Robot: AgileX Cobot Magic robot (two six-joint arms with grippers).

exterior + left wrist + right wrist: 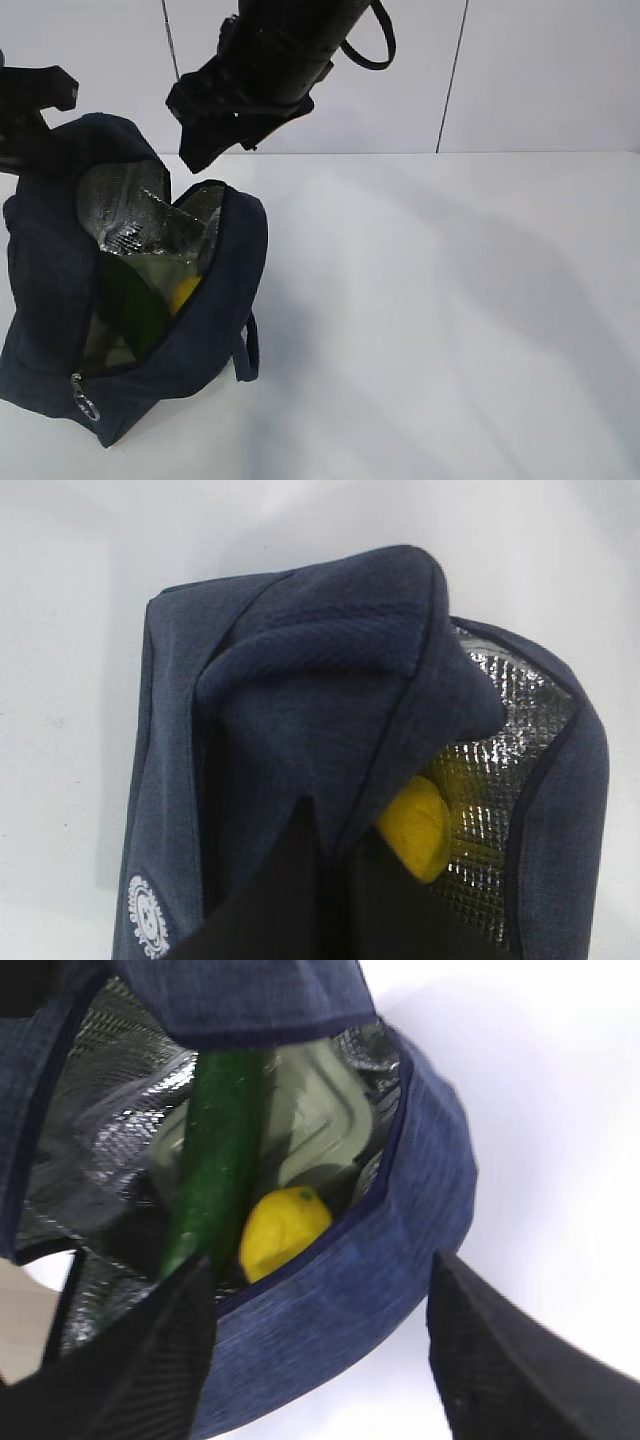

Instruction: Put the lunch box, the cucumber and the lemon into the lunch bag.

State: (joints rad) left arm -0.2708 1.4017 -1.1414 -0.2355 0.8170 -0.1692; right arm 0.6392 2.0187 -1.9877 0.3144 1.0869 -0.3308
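Observation:
The navy lunch bag (pixel 215 330) stands open at the left of the table, its foil lining showing. Inside lie the dark green cucumber (pixel 220 1150), the yellow lemon (pixel 283 1230) and the pale green lunch box (pixel 320 1110). The cucumber (pixel 135 305) and lemon (pixel 184 293) also show in the exterior view. My left gripper (pixel 325 825) is shut on the bag's folded-back flap (pixel 300 680), with the lemon (pixel 415 825) just beside it. My right gripper (pixel 315 1360) is open and empty, hovering above the bag's right wall.
The white table (pixel 450 300) stretches to the right of the bag. A metal zipper ring (pixel 85 400) hangs at the bag's front corner and a loop handle (pixel 250 350) at its side. The right arm (pixel 270 60) hangs above the bag.

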